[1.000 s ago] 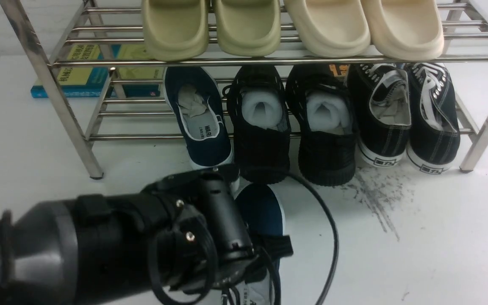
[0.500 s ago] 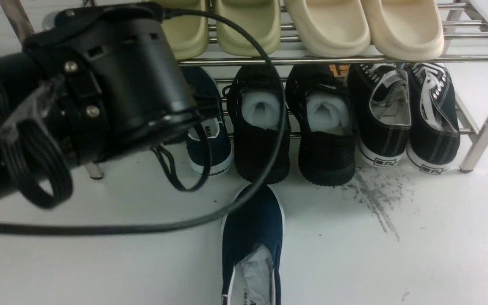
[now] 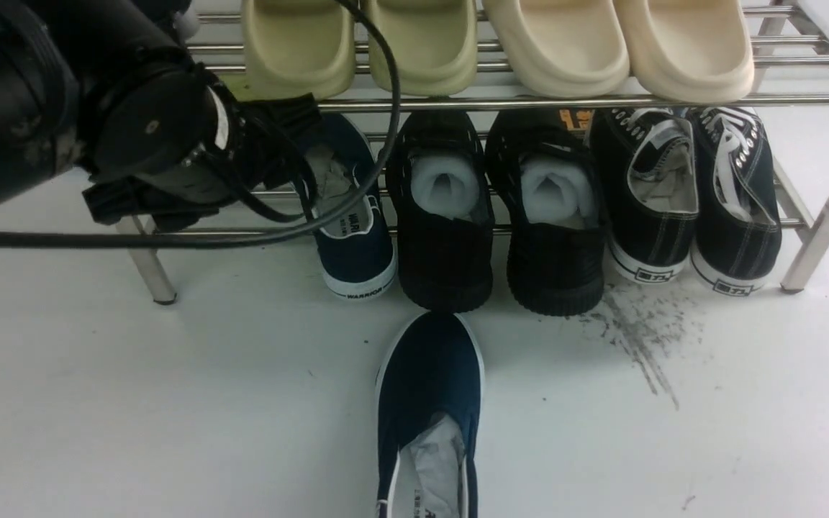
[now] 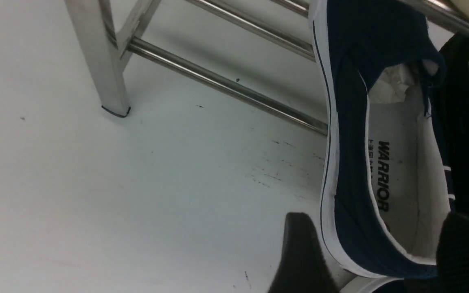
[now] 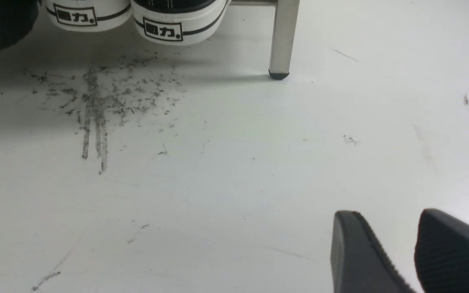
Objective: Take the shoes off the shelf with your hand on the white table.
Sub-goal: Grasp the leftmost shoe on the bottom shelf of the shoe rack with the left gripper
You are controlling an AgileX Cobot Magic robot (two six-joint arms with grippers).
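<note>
Lower tier of shelf (image 3: 601, 102), left side: left gripper (image 4: 377, 219) has its jaws spread, above and left of the navy shoe (image 3: 357, 244). No contact yet. Its mate (image 3: 429, 403) lies on the table (image 3: 170, 403), near centre. The right gripper (image 5: 389, 215) is low over the table at right, jaws slightly parted and empty.

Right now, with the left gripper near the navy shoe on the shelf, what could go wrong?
1. The left gripper's jaws are not yet around the navy shoe's heel, and the black mesh shoe is close beside it; pulling could drag that off too.
2. The arm's cable loops across the shelf's upper bar and could snag.
3. The other navy shoe lies on the table just ahead and might get bumped.
</note>
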